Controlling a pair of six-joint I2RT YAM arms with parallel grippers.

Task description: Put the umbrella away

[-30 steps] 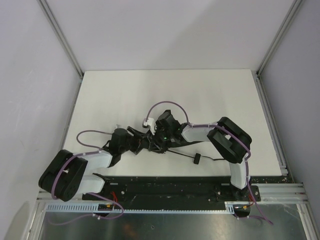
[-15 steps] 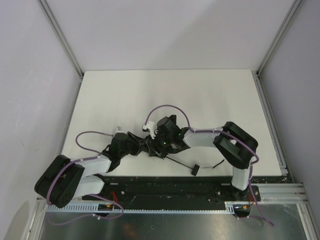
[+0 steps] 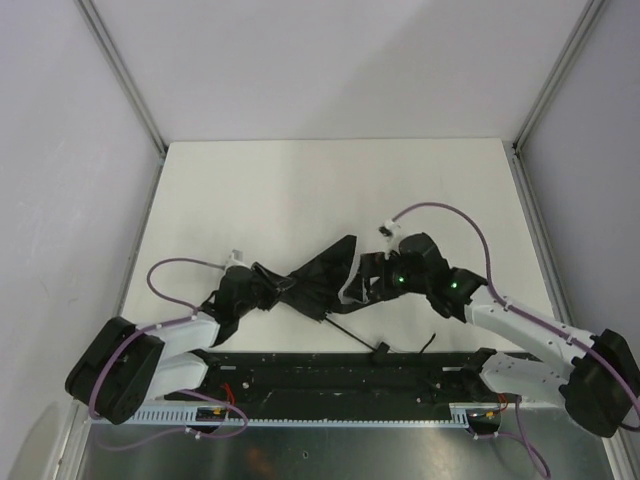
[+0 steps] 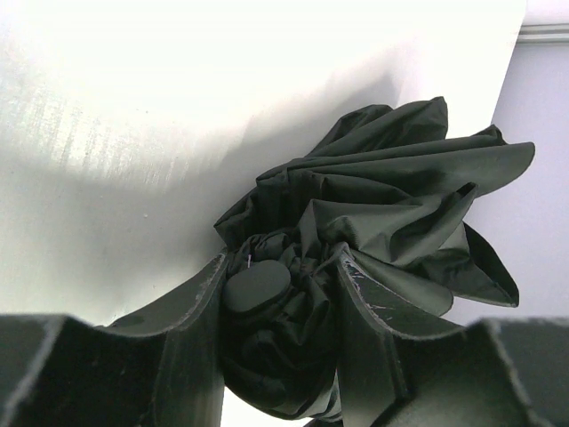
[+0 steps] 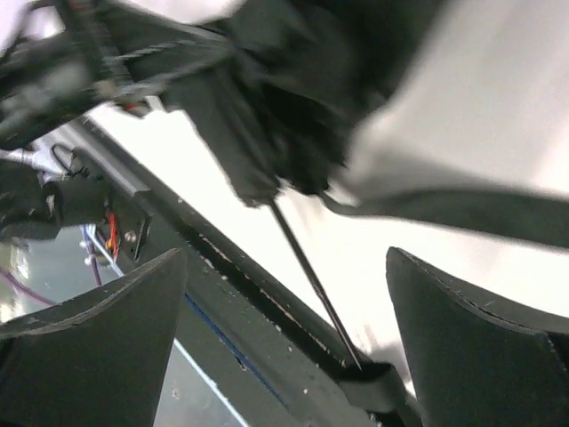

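- One white counter (image 3: 300, 180) fills the middle of the overhead frame, boxed in by pale walls (image 3: 350, 70) with metal rails (image 3: 120, 70) at the corners.
- Lower centre, the umbrella (image 3: 320, 275) lies crumpled on it, with its thin shaft (image 3: 350, 332) running to the handle (image 3: 380, 349) at the near edge.
- Left pincer (image 4: 286, 325) clamps a bunch of black fabric, which hides whatever sits deeper between its fingers.
- Right pincer (image 5: 283, 276) gapes wide, holding nothing; its own view is badly blurred.
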